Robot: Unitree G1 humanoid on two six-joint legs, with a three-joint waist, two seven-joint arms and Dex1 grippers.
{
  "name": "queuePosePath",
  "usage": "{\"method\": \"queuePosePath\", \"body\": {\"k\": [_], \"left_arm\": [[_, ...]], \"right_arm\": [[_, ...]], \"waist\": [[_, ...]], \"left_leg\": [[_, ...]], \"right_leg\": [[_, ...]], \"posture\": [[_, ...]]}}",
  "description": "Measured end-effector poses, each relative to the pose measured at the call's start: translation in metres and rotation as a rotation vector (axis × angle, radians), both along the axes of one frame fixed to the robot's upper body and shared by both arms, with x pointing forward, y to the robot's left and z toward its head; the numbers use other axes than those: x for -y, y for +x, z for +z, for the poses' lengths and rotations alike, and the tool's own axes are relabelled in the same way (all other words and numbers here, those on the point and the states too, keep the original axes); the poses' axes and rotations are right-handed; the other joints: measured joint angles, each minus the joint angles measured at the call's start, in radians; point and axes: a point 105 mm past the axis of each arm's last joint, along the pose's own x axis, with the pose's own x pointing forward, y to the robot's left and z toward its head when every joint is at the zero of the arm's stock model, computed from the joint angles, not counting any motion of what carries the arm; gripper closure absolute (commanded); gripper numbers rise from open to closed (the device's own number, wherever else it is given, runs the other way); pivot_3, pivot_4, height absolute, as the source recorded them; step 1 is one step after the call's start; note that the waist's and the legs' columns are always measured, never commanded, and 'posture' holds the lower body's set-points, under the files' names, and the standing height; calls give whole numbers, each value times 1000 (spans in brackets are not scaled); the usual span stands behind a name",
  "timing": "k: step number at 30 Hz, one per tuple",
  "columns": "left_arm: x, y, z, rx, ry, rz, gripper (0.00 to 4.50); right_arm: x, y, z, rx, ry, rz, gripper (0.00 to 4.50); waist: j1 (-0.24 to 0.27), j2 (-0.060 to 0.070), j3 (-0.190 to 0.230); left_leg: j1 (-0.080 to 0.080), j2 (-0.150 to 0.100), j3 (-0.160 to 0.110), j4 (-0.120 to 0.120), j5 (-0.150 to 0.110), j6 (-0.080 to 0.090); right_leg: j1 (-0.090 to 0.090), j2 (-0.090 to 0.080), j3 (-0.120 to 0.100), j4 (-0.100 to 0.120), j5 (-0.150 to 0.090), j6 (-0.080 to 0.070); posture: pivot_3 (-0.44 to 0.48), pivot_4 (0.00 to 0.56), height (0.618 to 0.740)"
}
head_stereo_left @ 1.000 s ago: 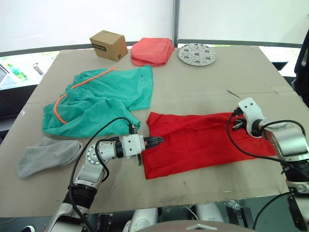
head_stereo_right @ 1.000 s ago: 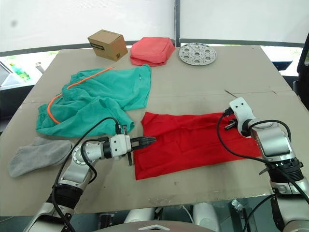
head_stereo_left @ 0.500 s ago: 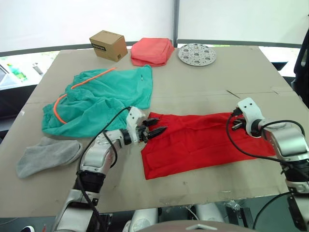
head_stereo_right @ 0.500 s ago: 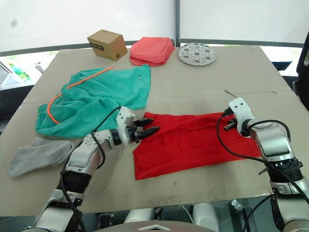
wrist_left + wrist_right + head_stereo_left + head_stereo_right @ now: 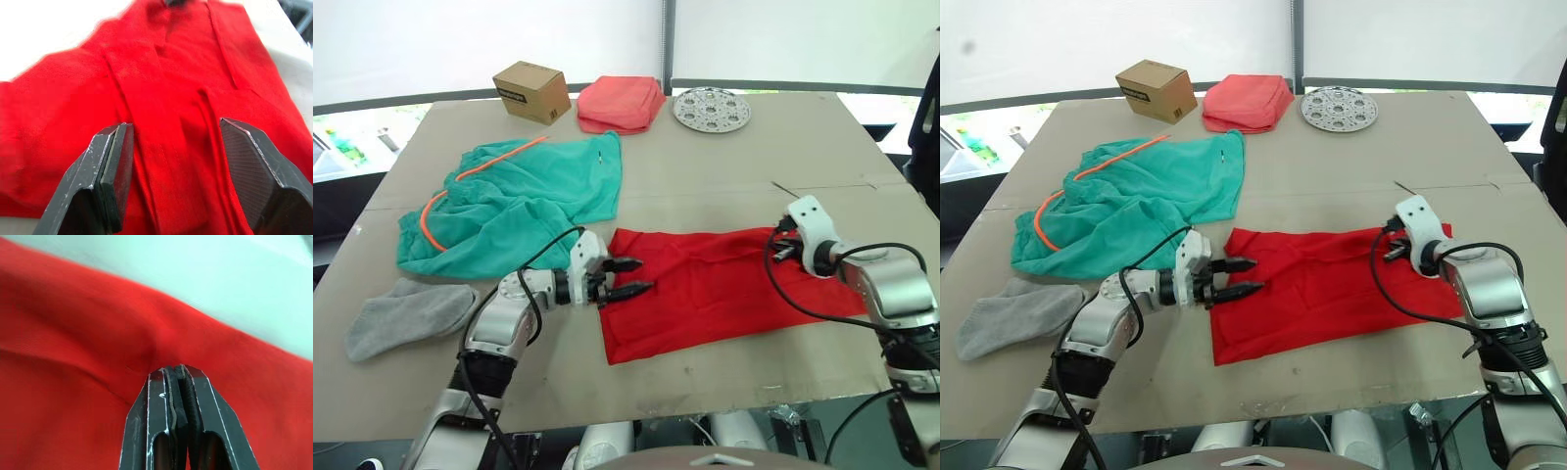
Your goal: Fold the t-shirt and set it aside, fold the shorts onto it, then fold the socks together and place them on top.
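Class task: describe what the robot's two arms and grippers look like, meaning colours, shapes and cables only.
Both arms are silver-grey metal segments with rounded joints, and black cables loop loosely outside them. The left gripper has two black tapered fingers on a white wrist housing. The right gripper sits behind an angular white wrist block with small dark holes; its black fingers are flat, with pale worn edges.

box [image 5: 532, 91] – pink cloth [image 5: 623, 104] – perforated disc [image 5: 711, 109]

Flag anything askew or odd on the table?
Nothing damaged or spilled. The shorts lie rumpled, their orange cord trailing out, and the t-shirt's left edge is creased under the open left pincer. The right pincer is shut on the t-shirt's edge.
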Motion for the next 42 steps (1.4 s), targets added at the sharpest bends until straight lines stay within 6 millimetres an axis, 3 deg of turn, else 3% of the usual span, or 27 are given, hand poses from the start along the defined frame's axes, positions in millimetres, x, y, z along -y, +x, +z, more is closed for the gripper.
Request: {"method": "queuePosePath", "body": {"k": [2, 5, 9, 15, 21, 27, 29, 32, 39, 42], "left_arm": [[7, 6, 9, -25, -52, 24, 1464], [11, 11, 3, -97, -33, 63, 1464], [21, -3, -15, -199, 16, 10, 1464], [27, -29, 2, -227, -57, -158, 1464], [19, -12, 12, -133, -58, -110, 1464], [24, 28, 1, -64, 33, 66, 1464], [17, 42, -9, -50, 86, 129, 1464], [1, 66, -9, 67, 178, 197, 1464], [-3, 82, -11, 170, 200, 237, 1464], [-6, 78, -10, 156, 177, 223, 1464]], "right_arm": [[-9, 2, 18, 51, 8, 44, 4500], [-10, 2, 27, 87, -3, 66, 4500], [-13, -3, 23, 69, 16, 87, 4500], [0, -12, 13, 38, -32, 74, 4500], [10, -13, 6, 26, -58, 39, 4500], [16, 5, -4, 25, -58, -59, 4500], [21, 12, -10, 7, -63, -110, 4500], [34, 23, -17, 17, -124, -161, 4500], [75, 33, -18, 73, -321, -276, 4500], [78, 26, -15, 43, -286, -285, 4500]], "waist": [[2, 0, 0], [5, 0, 0], [1, 0, 0], [2, 0, 0], [3, 0, 0], [3, -1, 0], [1, -1, 0], [2, -1, 0], [7, -2, -1], [3, -2, -1]], "left_leg": [[0, 0, -1, 0, 0, 0], [0, -1, -2, 0, 0, 0], [0, -1, -1, 0, 0, 0], [0, 0, -1, 0, 0, 0], [0, -1, 0, 0, 0, 0], [0, -2, 0, 0, 0, 0], [0, -2, 0, 0, 0, 0], [1, -2, 0, 0, 0, 0], [1, -2, 0, 2, 0, 0], [0, -1, 0, 1, 0, 0]], "right_leg": [[0, 0, -1, 0, 0, 0], [1, 0, -1, 0, 0, 0], [0, 1, -1, 0, 0, 0], [0, 0, -1, 0, 0, 0], [0, 0, 0, 0, 0, 0], [0, 1, 0, 0, 0, 0], [0, 1, 0, 0, 0, 0], [1, 2, 0, 0, 0, 0], [2, 0, 0, 1, 0, 0], [1, 1, 0, 1, 0, 0]], "posture": [[0, 150, 740], [0, 150, 740], [0, 150, 740], [0, 150, 740], [0, 150, 740], [0, 150, 740], [0, 150, 740], [0, 150, 740], [0, 150, 740], [0, 150, 740]]}}
